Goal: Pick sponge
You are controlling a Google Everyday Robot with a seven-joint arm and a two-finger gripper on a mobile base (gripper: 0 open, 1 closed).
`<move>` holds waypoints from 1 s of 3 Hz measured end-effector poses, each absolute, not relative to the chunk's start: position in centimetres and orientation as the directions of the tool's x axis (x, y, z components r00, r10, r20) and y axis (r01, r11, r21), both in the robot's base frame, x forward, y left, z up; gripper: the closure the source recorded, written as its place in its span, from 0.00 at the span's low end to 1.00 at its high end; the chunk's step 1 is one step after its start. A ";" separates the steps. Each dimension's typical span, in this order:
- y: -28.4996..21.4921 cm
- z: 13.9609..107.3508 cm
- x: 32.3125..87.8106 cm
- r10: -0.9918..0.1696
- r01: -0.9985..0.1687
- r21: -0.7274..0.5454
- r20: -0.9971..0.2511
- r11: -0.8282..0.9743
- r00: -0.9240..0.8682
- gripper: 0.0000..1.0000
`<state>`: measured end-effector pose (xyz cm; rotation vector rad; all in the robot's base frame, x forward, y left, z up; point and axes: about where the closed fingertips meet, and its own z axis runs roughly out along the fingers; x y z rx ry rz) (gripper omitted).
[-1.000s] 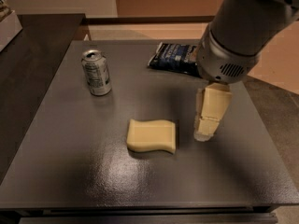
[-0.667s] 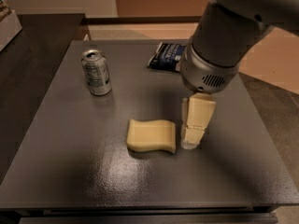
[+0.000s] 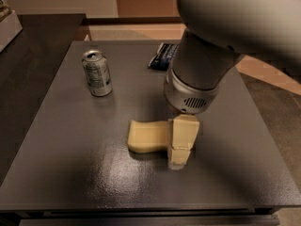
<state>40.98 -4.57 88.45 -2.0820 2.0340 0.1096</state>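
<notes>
The sponge [image 3: 146, 136] lies flat near the centre of the table [image 3: 70, 173], and the gripper [image 3: 178, 157] hangs low over its 3 o'clock end, probably to pinch the foam's short width; whether it is spread or closed, I cannot tell.

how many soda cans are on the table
1: the soda can stands upright at the table's back left. The gripper is at the sponge's right end; the arm may hide more.
</notes>
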 end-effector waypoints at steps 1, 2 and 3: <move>-3.5 86.9 40.1 -0.978 -0.994 -0.105 -0.202 -0.030 0.051 0.00; -3.0 85.7 39.6 -0.981 -0.994 -0.106 -0.188 -0.037 0.057 0.16; -2.7 85.0 39.3 -0.981 -0.994 -0.101 -0.182 -0.045 0.063 0.39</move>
